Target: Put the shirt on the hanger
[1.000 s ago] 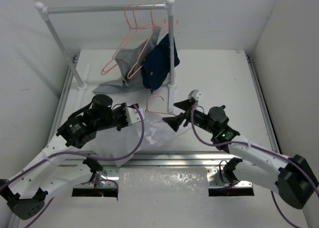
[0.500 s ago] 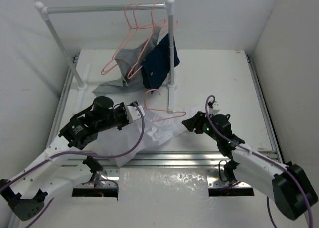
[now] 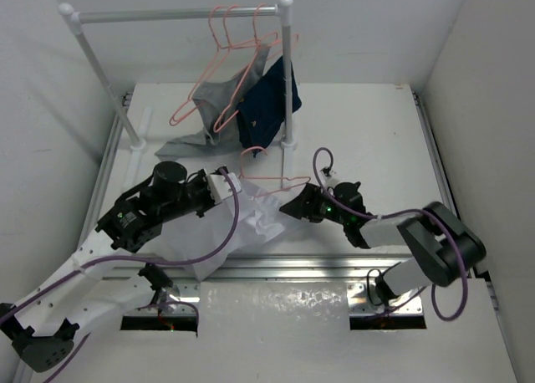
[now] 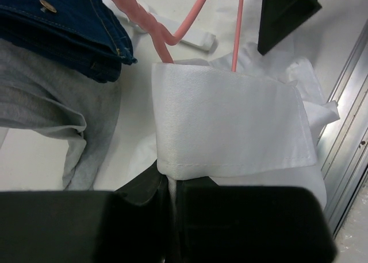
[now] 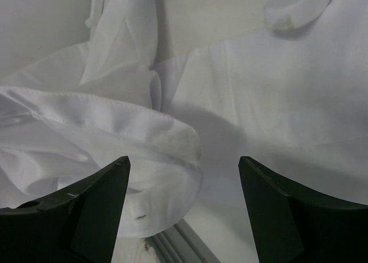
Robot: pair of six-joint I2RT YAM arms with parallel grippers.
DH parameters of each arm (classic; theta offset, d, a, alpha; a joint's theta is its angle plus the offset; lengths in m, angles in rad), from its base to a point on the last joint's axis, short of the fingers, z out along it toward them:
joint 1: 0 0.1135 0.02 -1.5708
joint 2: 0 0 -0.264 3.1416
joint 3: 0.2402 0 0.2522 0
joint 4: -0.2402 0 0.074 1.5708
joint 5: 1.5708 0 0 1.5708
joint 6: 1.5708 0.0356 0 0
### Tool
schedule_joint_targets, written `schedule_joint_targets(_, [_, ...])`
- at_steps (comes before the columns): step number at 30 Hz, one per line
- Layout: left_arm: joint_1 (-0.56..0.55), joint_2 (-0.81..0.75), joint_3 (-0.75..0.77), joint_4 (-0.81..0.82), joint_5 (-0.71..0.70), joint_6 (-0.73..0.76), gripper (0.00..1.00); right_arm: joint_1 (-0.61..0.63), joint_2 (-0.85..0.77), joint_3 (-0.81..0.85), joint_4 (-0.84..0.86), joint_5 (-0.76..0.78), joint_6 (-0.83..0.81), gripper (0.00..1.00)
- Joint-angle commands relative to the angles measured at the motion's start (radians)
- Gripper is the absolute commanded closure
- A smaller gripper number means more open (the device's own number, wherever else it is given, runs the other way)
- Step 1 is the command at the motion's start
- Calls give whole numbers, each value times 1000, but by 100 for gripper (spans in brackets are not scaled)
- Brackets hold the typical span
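Near the front edge of the table [image 3: 368, 140], the white shirt [image 3: 255, 224] lies crumpled between the two arms. The pink hanger [image 3: 276, 180] sits at its far side, with the wire passing behind the top edge of a folded white band of the cloth. The left gripper [image 4: 172, 185] has its jaws pinching the lower edge of that band, while the right gripper [image 5: 183, 165] hovers low over the shirt with jaws spread wide, holding nothing
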Motion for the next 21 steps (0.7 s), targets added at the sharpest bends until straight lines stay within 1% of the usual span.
schedule_joint_targets(1, [5, -19, 54, 94, -10, -31, 100, 39, 88, 50, 255, -98, 84, 22])
schedule_joint_targets(4, [6, -18, 53, 99, -18, -34, 100, 87, 142, 118, 162, -70, 42, 21])
schedule_joint_targets(5, [6, -19, 54, 100, -18, -34, 100, 98, 158, 126, 154, -63, 34, 21])
schedule_joint_targets(7, [6, -24, 60, 97, -22, -35, 100, 98, 171, 117, 204, -72, 55, 22])
schedule_joint_targets(8, [8, -26, 60, 96, -26, -37, 100, 98, 181, 114, 218, -78, 64, 25])
schedule_joint_targets(9, [8, -27, 62, 97, -29, -38, 100, 98, 185, 121, 235, -96, 69, 33])
schedule_joint_targets(10, [9, -29, 63, 97, -32, -38, 100, 98, 190, 126, 244, -109, 71, 44])
schedule_joint_targets(11, [9, -30, 62, 100, -38, -40, 100, 99, 198, 126, 255, -118, 80, 68])
schedule_joint_targets(12, [9, -32, 62, 102, -59, -37, 100, 99, 193, 112, 267, -112, 92, 80])
schedule_joint_targets(13, [9, -35, 62, 102, -73, -26, 100, 95, 182, 98, 264, -90, 91, 100])
schedule_joint_targets(14, [11, -41, 63, 100, -108, -20, 100, 92, 143, 65, 234, -30, 80, 100])
schedule_joint_targets(16, [11, -52, 70, 88, -127, -2, 100, 69, 92, 32, 191, 29, 60, 100])
schedule_joint_targets(18, [14, -59, 89, 53, -112, 0, 100, 52, 20, 2, 137, 68, 37, 100])
schedule_joint_targets(20, [14, -61, 96, 13, -57, 12, 100, 33, -26, -4, 97, 104, 15, 100])
schedule_joint_targets(21, [14, -61, 94, 7, -47, 17, 100, 30, -79, -9, 53, 121, -15, 100])
